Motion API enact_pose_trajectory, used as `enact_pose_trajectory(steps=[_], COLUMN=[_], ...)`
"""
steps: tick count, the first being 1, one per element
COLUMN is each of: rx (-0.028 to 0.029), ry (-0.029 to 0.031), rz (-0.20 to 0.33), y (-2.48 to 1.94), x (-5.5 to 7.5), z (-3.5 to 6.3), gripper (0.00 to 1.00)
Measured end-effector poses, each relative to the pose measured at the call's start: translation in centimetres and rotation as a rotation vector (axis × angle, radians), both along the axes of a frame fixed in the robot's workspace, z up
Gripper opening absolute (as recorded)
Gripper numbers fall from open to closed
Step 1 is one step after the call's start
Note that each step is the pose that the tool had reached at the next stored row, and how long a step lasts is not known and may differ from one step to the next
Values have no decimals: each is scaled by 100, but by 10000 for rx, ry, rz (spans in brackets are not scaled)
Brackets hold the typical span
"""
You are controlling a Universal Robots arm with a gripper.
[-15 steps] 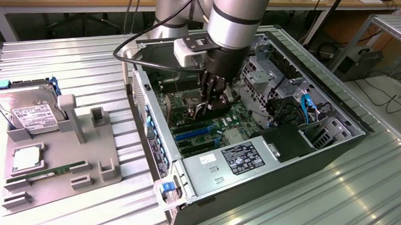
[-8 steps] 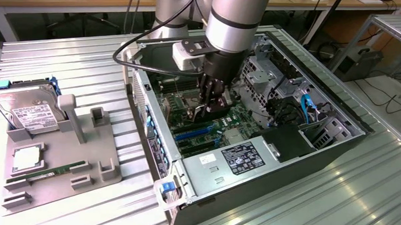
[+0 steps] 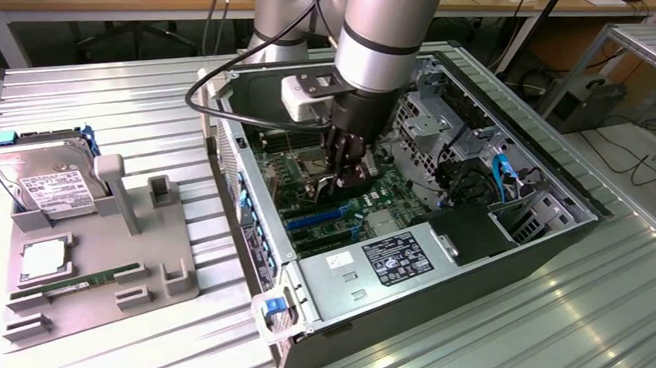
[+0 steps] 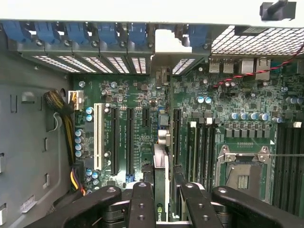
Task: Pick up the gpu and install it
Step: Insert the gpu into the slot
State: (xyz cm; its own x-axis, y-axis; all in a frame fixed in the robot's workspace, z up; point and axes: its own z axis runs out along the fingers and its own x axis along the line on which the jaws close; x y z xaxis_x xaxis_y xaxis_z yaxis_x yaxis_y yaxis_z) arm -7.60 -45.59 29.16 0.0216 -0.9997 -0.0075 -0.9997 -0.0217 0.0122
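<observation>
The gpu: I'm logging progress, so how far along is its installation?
Done: the gpu is off the parts tray and inside the computer case. In hand: the gripper holds it edge-down over the motherboard. Left: whether it is seated in a slot cannot be told.

arm: you saw silver-grey tubes, black-ringed joint | wrist box: white, black cable looped off | pincer: black linked fingers, round screws

Above the motherboard the open case left a shaft, hemmed by the drive cage, the power supply and loose cables (blue and black)
</observation>
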Motion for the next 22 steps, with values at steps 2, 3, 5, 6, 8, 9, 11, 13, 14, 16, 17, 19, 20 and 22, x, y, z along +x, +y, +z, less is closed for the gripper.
enact_pose_trajectory(steps=[2, 3, 5, 6, 8, 9, 11, 13, 14, 16, 17, 19, 20, 22], rx=[-5, -8, -12, -13, -18, -19, -22, -25, -22, -22, -23, -23, -23, -23], ry=[-1, 1, 6, 10, 23, 31, 47, 50, 49, 49, 49, 49, 50, 54], rz=[1, 1, 2, 2, 0, -3, -9, -11, -10, -11, -11, -15, -18, -25], y=[0, 0, 0, 0, 0, 0, 0, 0, 0, 0, 0, 0, 0, 1], x=[-9, -15, -23, -26, -29, -31, -33, -35, -36, -40, -42, -47, -50, -54], z=[-34, -51, -78, -89, -105, -112, -123, -128, -133, -146, -152, -169, -179, -192], gripper=[26, 26, 26, 26, 26, 26, 26, 26, 26, 26, 26, 26, 26, 26])
